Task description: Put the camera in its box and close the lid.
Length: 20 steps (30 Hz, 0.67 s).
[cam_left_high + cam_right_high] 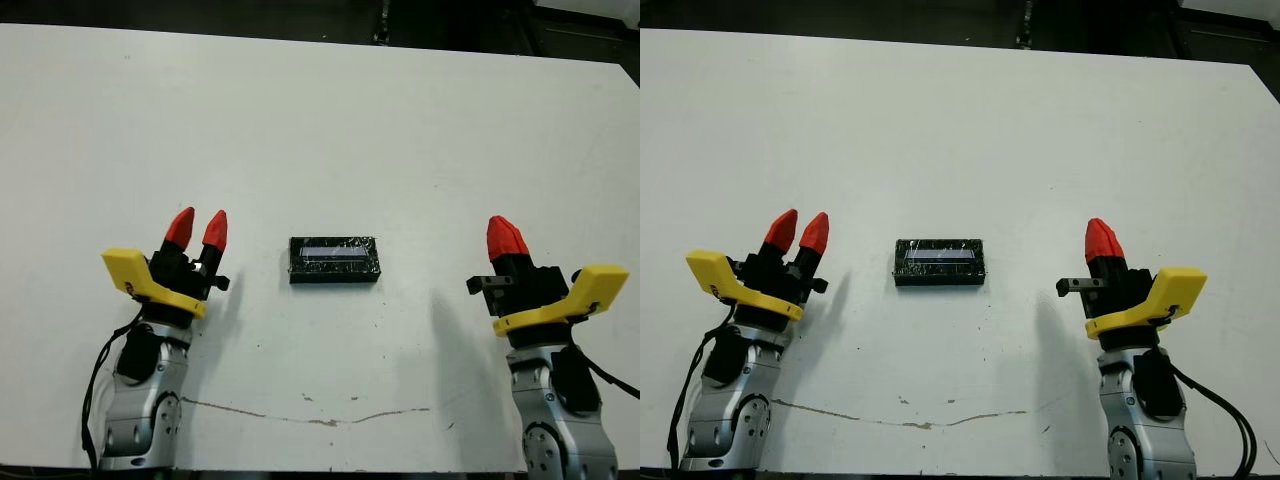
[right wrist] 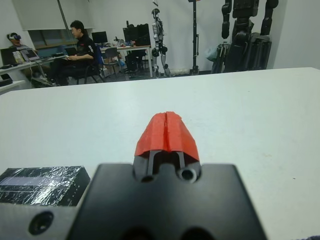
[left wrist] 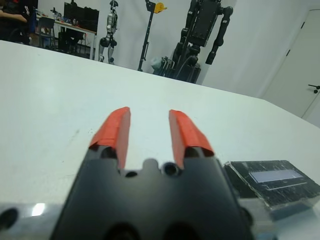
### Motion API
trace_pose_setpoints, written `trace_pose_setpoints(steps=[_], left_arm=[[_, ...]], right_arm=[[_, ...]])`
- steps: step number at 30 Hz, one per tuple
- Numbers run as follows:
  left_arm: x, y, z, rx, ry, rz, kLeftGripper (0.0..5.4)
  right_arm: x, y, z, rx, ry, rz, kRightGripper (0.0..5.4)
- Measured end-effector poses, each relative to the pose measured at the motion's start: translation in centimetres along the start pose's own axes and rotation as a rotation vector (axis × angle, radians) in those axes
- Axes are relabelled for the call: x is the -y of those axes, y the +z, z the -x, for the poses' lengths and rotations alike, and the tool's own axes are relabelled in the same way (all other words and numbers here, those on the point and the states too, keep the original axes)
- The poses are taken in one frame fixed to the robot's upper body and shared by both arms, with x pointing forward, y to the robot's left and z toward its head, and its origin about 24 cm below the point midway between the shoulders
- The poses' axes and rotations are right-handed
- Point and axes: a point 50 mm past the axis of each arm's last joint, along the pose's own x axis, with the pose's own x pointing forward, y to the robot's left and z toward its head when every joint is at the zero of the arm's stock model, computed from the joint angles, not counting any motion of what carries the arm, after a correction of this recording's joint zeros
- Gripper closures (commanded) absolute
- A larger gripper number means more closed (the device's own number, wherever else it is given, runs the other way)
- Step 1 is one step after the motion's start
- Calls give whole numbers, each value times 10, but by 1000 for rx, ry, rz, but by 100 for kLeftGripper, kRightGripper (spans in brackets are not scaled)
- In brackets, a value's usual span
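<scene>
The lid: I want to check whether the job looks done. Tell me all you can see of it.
The lid is a black, glossy rectangle with a wrinkled, foil-like surface and a pale strip along its top. It lies flat and level on its box on the white table, long side across, midway between both grippers, which stand apart from it. It looks seated; the closed box shows, the camera does not.

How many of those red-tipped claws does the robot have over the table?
2: the left tool, fingers apart, left of the black lid; the right tool, fingers together, to its right.
</scene>
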Motion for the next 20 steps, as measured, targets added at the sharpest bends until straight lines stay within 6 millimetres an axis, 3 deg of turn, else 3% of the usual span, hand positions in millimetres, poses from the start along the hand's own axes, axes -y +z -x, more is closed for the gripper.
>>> trace_pose_setpoints(steps=[10,20], left_arm=[[1,0,1,5,17,-2,539],[4,3,1,12,37,0,539]], right_arm=[[-1,-2,0,7,8,-7,540],[-1,-3,1,2,14,-17,540]])
